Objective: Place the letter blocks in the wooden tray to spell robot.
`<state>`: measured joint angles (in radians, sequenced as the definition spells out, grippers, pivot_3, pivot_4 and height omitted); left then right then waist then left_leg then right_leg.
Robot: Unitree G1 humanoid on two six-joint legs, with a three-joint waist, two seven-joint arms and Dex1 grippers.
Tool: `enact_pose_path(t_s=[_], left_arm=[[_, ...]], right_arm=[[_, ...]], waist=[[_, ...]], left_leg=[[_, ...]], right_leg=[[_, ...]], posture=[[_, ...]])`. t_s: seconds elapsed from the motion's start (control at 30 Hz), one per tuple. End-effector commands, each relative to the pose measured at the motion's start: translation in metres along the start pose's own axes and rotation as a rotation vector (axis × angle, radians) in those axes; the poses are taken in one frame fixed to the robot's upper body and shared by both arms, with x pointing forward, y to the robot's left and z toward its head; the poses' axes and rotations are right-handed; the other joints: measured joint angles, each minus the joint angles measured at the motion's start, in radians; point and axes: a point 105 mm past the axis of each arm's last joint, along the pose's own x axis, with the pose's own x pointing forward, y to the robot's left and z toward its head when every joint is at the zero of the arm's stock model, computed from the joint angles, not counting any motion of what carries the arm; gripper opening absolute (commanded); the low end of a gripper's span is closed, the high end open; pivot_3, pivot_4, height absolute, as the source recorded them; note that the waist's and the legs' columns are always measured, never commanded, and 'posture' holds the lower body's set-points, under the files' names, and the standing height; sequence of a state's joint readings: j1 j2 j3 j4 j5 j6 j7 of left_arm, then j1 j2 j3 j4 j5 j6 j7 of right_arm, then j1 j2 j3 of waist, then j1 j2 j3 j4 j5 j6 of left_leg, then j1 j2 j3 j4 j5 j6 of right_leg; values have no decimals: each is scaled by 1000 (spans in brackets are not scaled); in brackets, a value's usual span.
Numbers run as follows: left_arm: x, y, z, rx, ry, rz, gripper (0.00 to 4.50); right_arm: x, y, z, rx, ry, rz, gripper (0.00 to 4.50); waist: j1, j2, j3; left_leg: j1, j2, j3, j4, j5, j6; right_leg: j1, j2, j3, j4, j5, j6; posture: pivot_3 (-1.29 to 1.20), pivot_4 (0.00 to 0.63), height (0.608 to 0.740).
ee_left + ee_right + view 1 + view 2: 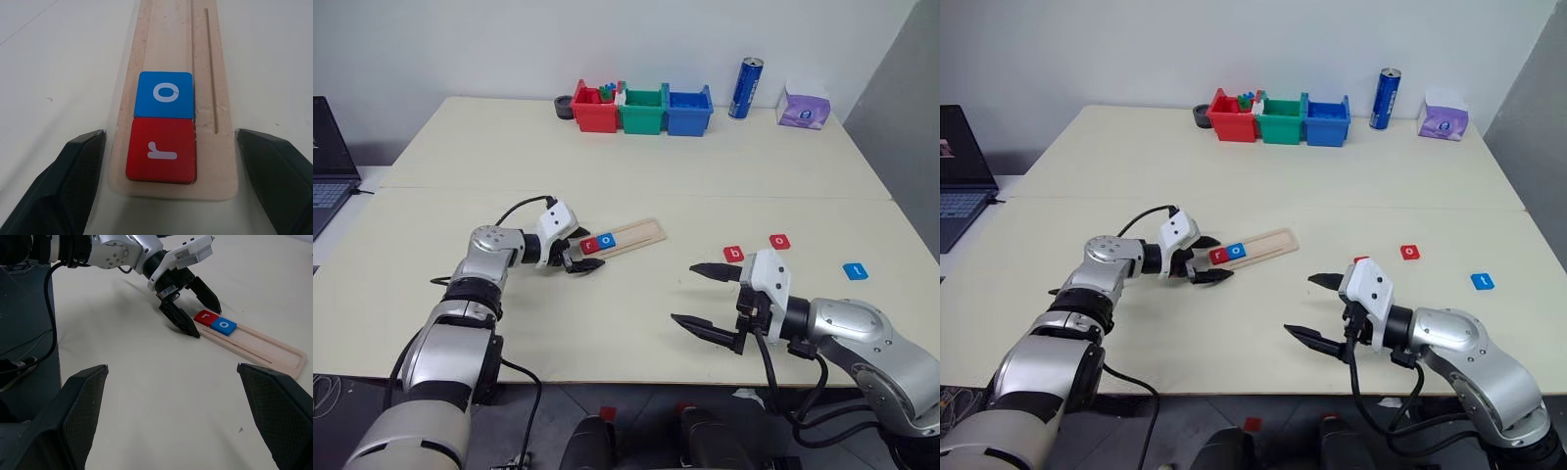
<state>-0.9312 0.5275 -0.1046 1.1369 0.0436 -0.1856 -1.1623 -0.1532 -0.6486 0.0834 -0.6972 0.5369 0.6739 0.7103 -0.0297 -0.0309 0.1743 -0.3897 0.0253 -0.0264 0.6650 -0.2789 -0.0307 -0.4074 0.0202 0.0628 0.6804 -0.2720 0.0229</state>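
The tray holds red r and blue o at its near end, the left hand spread around it. Right hand gapes empty before loose b, o, t. Bins, can, tissues stand far back on the worktop.

left claw spread wide, right claw likewise

Far table edge: red bin, green bin, blue bin touching in a row. Blue can upright, purple tissue pack beside. Laptop at left.
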Motion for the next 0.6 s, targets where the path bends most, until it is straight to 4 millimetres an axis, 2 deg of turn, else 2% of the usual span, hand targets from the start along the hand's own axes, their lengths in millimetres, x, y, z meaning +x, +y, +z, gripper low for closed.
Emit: enact_pose_path(t_s=[0.03,0.17,0.4,0.6], left_arm=[[-2,-4,-9,2,61,-46,4316],[-2,-11,-13,-6,84,-101,3368],[-2,-20,-15,21,89,-172,3371],[8,-47,-9,94,62,-346,3371]], right_arm=[[-1,5,11,-27,-28,16,4497],[-3,10,14,-28,-28,18,4500],[-6,2,11,-29,-12,-7,4500],[-24,-4,2,-35,52,-45,4500]], waist=[[0,0,0],[0,0,0],[0,0,0],[2,-1,-1]], left_leg=[[0,0,0,0,0,0],[0,0,0,0,0,0],[0,0,0,0,0,0],[0,0,0,0,0,0]], right_leg=[[0,0,0,0,0,0],[0,0,0,0,0,0],[0,0,0,0,0,0],[0,-1,0,0,2,-3]], posture=[[0,150,740],[0,150,740],[0,150,740],[0,150,740]])
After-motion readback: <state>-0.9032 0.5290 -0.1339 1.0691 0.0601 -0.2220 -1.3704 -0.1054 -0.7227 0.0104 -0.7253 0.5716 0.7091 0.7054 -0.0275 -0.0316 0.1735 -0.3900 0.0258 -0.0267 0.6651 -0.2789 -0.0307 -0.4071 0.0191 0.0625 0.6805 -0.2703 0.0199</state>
